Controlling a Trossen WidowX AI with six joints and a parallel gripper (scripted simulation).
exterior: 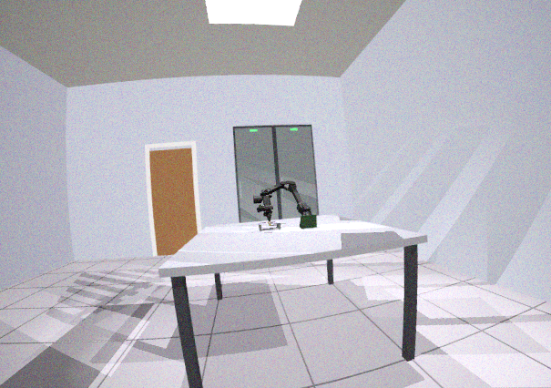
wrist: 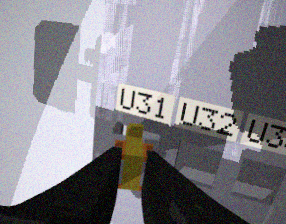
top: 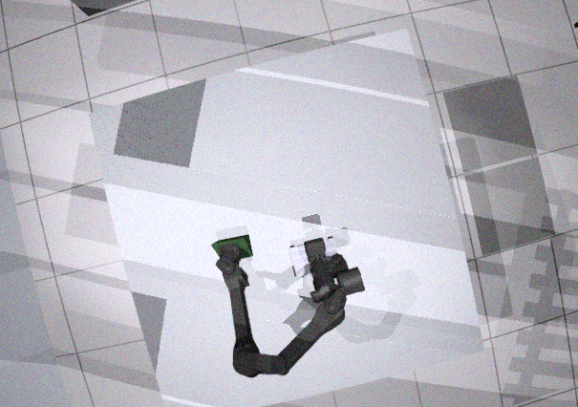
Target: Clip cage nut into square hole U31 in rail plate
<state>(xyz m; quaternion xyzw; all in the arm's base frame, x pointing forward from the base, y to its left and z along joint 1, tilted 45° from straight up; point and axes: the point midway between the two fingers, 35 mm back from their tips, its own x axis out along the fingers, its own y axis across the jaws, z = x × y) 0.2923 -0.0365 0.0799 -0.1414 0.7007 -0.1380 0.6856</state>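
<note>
From here, the end effector [top: 315,241] [exterior: 269,220] [wrist: 131,159] is clamped on the one yellow cage nut [wrist: 133,146], which hides most of the U31 hole, its label [wrist: 144,104] readable, with the third label [wrist: 272,135] cut off.

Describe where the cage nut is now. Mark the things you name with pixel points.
In the wrist view, the cage nut [wrist: 134,150] is left of centre, pinched between the tips of the gripper [wrist: 131,159], just below the U31 label [wrist: 144,105].

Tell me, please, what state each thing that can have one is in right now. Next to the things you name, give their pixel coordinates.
Gripper [wrist: 131,159] [exterior: 269,221]: closed on the cage nut.
Cage nut [wrist: 133,165]: held between the fingertips, by the U31 label; whether it is seated, cannot tell.
Brown door [exterior: 173,200]: shut.
Arm [top: 309,335] [exterior: 295,194]: bent, reaching over the rail plate [wrist: 105,131].
</note>
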